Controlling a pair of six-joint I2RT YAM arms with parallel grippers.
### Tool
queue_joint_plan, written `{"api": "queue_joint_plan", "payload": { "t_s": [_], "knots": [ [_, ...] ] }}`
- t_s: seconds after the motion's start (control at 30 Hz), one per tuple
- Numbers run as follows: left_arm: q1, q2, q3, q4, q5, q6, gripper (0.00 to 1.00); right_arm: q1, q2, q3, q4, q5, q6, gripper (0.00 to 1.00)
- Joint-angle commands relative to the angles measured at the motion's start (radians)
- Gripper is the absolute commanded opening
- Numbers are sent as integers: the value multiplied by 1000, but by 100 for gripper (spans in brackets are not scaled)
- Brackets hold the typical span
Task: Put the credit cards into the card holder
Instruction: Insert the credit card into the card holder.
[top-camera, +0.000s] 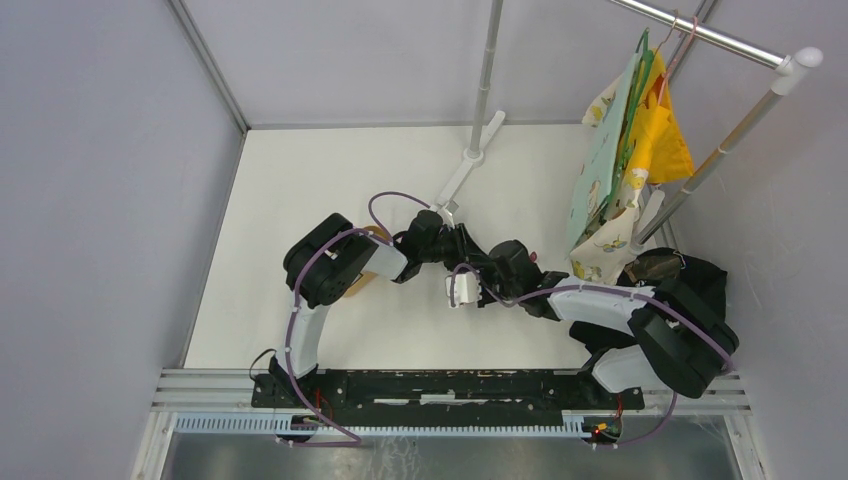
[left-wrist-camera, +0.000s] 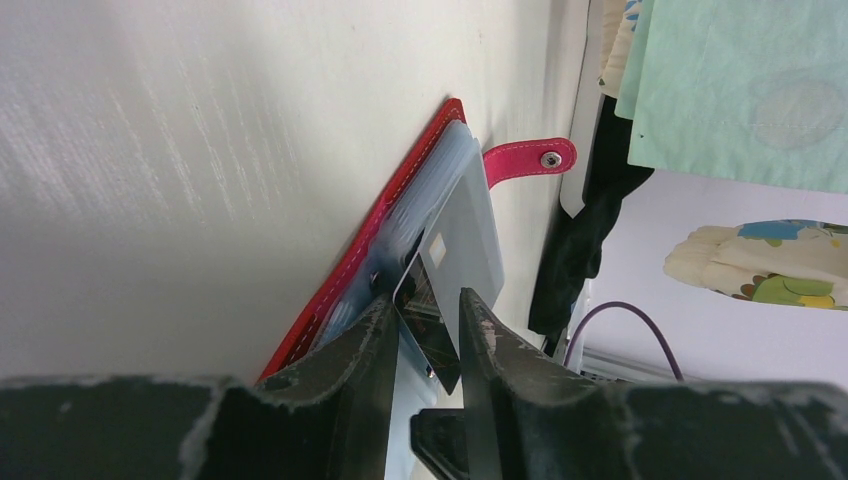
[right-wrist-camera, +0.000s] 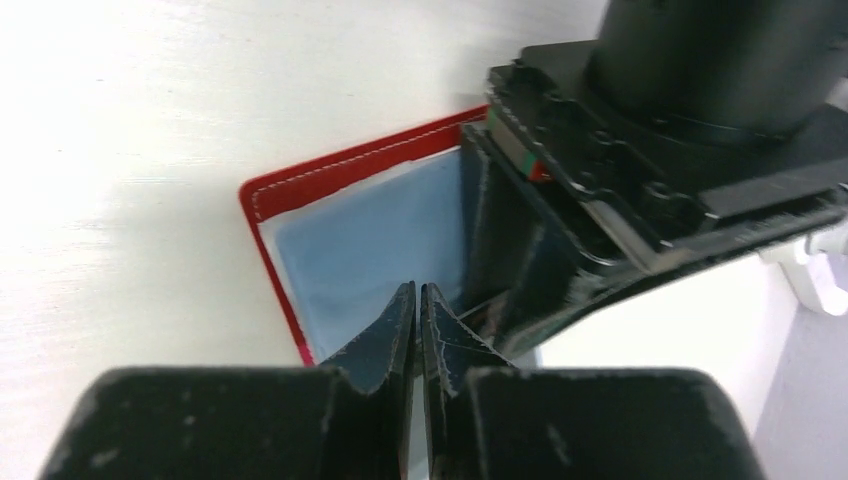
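On the table (left-wrist-camera: 150, 150), the red card holder (left-wrist-camera: 340, 280) lies open.
Left gripper (left-wrist-camera: 425, 330) half-open astride a pale credit card (left-wrist-camera: 465, 250), snap tab (left-wrist-camera: 525, 160) at 2 o'clock; right gripper (right-wrist-camera: 418, 300) nearly closed, grasp unclear.

arms: two, left arm (top-camera: 325, 265) and right arm (top-camera: 600, 300)
grippers: two, left gripper (left-wrist-camera: 425, 300) and right gripper (right-wrist-camera: 418, 292)
card holder (left-wrist-camera: 400, 190): one, red
snap tab (left-wrist-camera: 528, 160): one
credit cards: one pale card (left-wrist-camera: 468, 235) certain; one dark card (left-wrist-camera: 428, 338) between the left fingers, probably a second; any others not countable
wooden tray (top-camera: 365, 283): one, mostly hidden under the left arm
hanging cloths: at least three, pale green cloth (top-camera: 600, 150), yellow cloth (top-camera: 668, 140), printed cream cloth (top-camera: 605, 250)
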Motion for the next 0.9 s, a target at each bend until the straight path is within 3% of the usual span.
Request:
{"api": "queue_joint_plan", "payload": {
  "t_s": [0.0,0.43,0.87],
  "knots": [
    [-6,43,0,-87,-14,68,37,21,41,31,33,49,26,10],
    [-7,52,-2,-73,-6,71,38,20,68,38,14,192,-23,10],
    [1,34,-1,-94,-21,79,45,-23,39,49,-19,200,-40,10]
  ]
}}
